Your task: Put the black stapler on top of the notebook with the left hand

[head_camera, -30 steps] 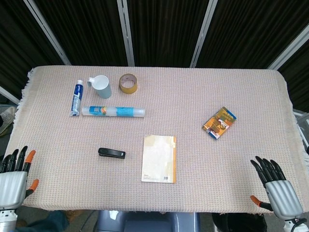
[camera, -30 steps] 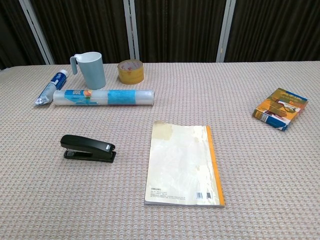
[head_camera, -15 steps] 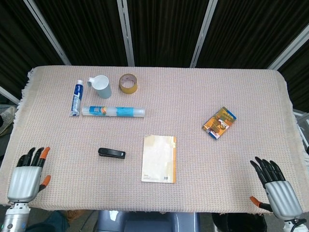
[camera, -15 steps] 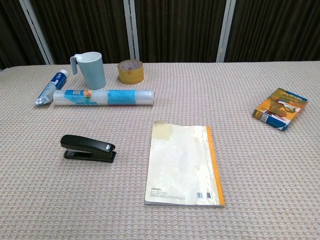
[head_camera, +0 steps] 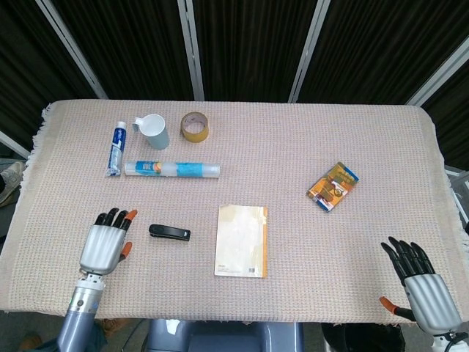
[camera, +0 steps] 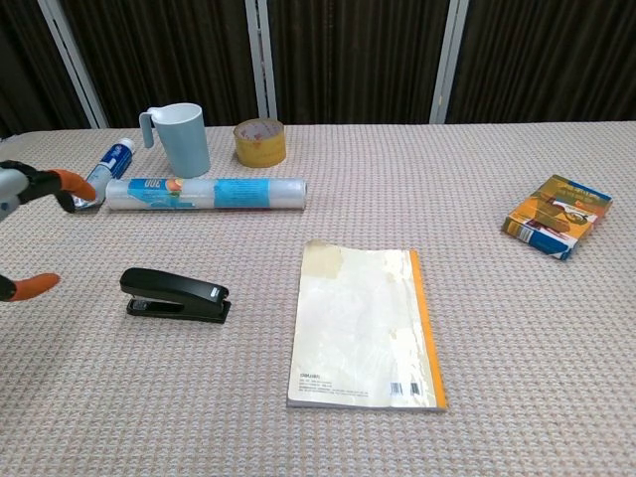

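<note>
Beige woven cloth [head_camera: 293,147] is covering the table below dark curtains. Mid-frame, the notebook [head_camera: 241,240] is lying flat, with the black stapler [head_camera: 169,232] just beside it, left of it. At lower left, the left hand [head_camera: 102,245] is being held near the stapler, fingers spread, empty. Judged: the reach is underway; a closing grasp is being called for next.

The desk [head_camera: 293,139] is covered with a beige woven cloth. On it lie a black stapler [head_camera: 169,232], a cream notebook with orange spine [head_camera: 241,240] and a small orange box [head_camera: 333,185]. At the back are a light blue mug [head_camera: 154,130], a tape roll [head_camera: 195,125], a toothpaste tube [head_camera: 116,147] and a clear plastic roll [head_camera: 171,169].
</note>
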### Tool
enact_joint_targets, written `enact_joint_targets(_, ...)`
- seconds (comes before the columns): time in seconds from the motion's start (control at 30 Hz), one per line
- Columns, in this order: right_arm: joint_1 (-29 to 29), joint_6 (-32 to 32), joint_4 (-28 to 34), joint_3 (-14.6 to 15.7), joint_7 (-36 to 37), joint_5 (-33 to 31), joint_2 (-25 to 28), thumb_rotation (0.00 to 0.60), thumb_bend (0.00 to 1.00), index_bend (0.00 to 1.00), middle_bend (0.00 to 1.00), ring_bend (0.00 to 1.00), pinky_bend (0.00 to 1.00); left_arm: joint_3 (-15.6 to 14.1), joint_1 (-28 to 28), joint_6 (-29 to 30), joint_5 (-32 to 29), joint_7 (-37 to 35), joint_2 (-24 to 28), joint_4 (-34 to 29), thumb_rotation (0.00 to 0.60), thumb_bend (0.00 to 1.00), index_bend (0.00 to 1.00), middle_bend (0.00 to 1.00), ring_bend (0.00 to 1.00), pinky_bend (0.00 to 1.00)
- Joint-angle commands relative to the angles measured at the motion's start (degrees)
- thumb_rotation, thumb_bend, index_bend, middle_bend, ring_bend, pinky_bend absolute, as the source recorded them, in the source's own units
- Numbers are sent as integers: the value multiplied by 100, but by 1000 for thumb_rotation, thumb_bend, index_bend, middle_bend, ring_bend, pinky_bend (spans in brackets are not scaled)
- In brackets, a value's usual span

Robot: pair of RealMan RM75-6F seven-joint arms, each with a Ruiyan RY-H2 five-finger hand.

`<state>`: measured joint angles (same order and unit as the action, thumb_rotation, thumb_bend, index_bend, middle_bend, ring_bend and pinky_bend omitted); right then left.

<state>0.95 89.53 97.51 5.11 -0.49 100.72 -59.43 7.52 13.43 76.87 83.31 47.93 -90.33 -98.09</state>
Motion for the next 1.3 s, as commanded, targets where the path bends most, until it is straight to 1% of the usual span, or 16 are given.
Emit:
enact_joint_targets(0.03, 20, 58, -45, 14, 78, 52, 6, 600, 72, 0, 0, 0, 0, 58, 223, -213, -146, 262, -304, 153, 600, 260, 225, 264, 190, 320)
enact_joint_targets(0.23, 34, 147, -92, 15, 255, 84, 53, 600, 72, 0, 0, 0, 0, 98, 458, -433, -541, 791, -754, 336, 600, 260, 242, 264, 195, 323)
enact_joint_targets(0.33, 60, 242, -117, 13, 342, 119, 77, 600, 72, 0, 0, 0, 0, 87, 530, -492, -729, 980, -881, 430, 600, 259, 242, 260, 195, 323)
enact_joint_targets(0.53, 72, 287, -161, 9, 437, 123, 89, 600, 72, 0, 0, 0, 0, 52, 598, -425, -910, 1200, -983, 567, 600, 258, 241, 259, 195, 322)
enact_joint_targets(0.63, 71, 274, -151, 19, 407, 141, 85, 600, 72, 0, 0, 0, 0, 97, 659, -442, -1005, 1186, -1042, 677, 600, 257, 241, 262, 196, 323)
enact_joint_targets(0.77, 75, 251, -135, 21, 351, 129, 73, 600, 71, 0, 0, 0, 0, 191, 803, -617, -1214, 1010, -1153, 857, 600, 260, 243, 265, 198, 323)
enact_joint_targets(0.97, 75, 237, -120, -2, 353, 67, 82, 600, 71, 0, 0, 0, 0, 234, 1022, -790, -1365, 917, -1386, 1171, 600, 261, 254, 270, 205, 324)
enact_joint_targets(1.2, 111, 311, -136, 0, 422, 71, 112, 600, 72, 0, 0, 0, 0, 210, 1213, -846, -1469, 936, -1633, 1408, 600, 271, 346, 294, 229, 368)
enact_joint_targets(1.3, 126, 343, -140, 4, 440, 86, 120, 600, 71, 0, 0, 0, 0, 200, 1286, -895, -1563, 967, -1721, 1482, 600, 293, 408, 337, 267, 403)
